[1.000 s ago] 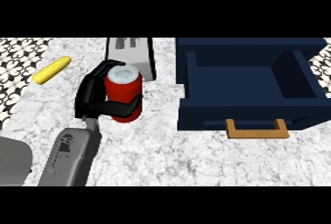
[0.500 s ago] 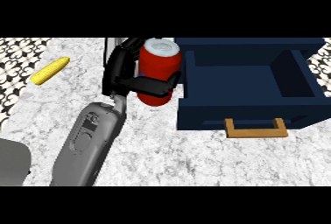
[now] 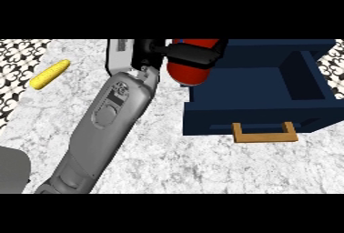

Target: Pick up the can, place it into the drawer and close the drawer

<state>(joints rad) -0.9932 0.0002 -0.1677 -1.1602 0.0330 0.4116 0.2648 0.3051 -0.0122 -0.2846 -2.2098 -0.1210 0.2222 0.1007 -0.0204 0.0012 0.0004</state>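
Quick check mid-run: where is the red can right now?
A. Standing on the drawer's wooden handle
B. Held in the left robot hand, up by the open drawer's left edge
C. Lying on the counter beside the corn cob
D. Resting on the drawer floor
B. The left robot hand is curled round the red can, which hangs at the left wall of the open blue drawer.

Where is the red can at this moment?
In the head view, the red cylindrical can sits top centre, gripped by the left hand, at the left wall of the open navy drawer.
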